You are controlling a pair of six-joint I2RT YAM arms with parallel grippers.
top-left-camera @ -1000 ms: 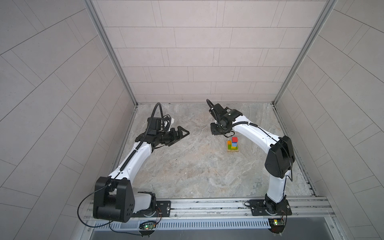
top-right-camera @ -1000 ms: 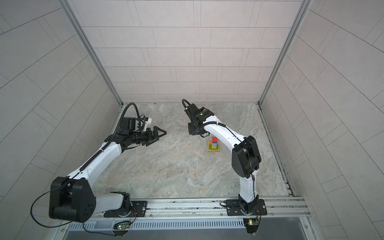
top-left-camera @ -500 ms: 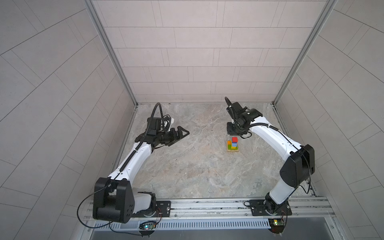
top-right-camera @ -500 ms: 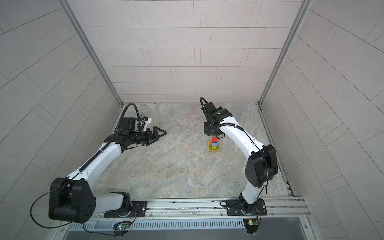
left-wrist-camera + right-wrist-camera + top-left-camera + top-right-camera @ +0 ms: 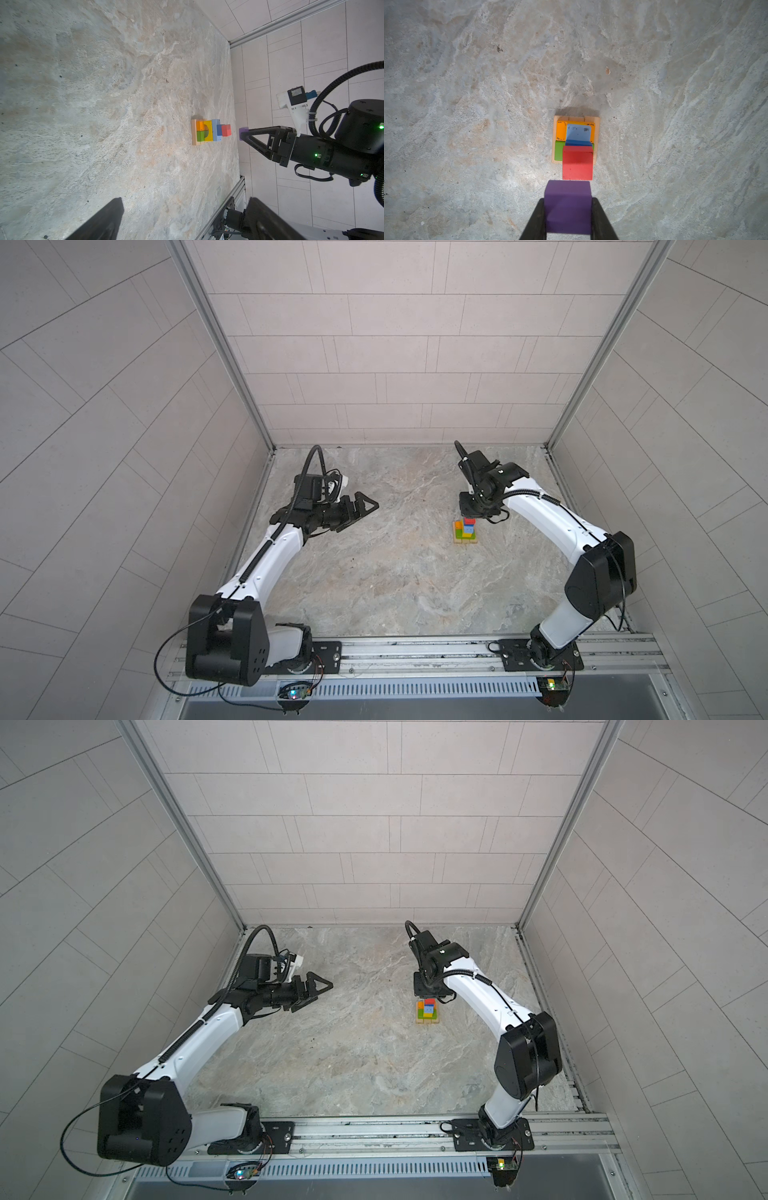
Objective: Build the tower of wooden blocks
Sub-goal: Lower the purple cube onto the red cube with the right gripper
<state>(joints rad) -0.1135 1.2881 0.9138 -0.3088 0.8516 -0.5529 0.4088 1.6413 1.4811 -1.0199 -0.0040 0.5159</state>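
Note:
The tower (image 5: pixel 465 531) (image 5: pixel 427 1011) stands right of the floor's middle. It has a tan base (image 5: pixel 576 118), then orange (image 5: pixel 560 131), green (image 5: pixel 558 150), yellow (image 5: pixel 208 129) and light-blue (image 5: pixel 578 133) oblongs, then a blue cube (image 5: pixel 219 129) with a red cube (image 5: pixel 577 163) topmost. My right gripper (image 5: pixel 568 200) (image 5: pixel 472 513) points straight down over it, shut on a purple cube (image 5: pixel 568 205) (image 5: pixel 243 133). The purple cube hangs a small gap above the red cube, not touching. My left gripper (image 5: pixel 370 506) (image 5: pixel 185 205) is open and empty, well to the left.
Tiled walls (image 5: pixel 395 385) close in the marble floor (image 5: pixel 395 572) at the back and both sides. A metal rail (image 5: pixel 415 649) with both arm bases runs along the front edge.
My right arm has swung rightward from the back middle to above the tower, carrying the purple cube. The left arm has stayed still.

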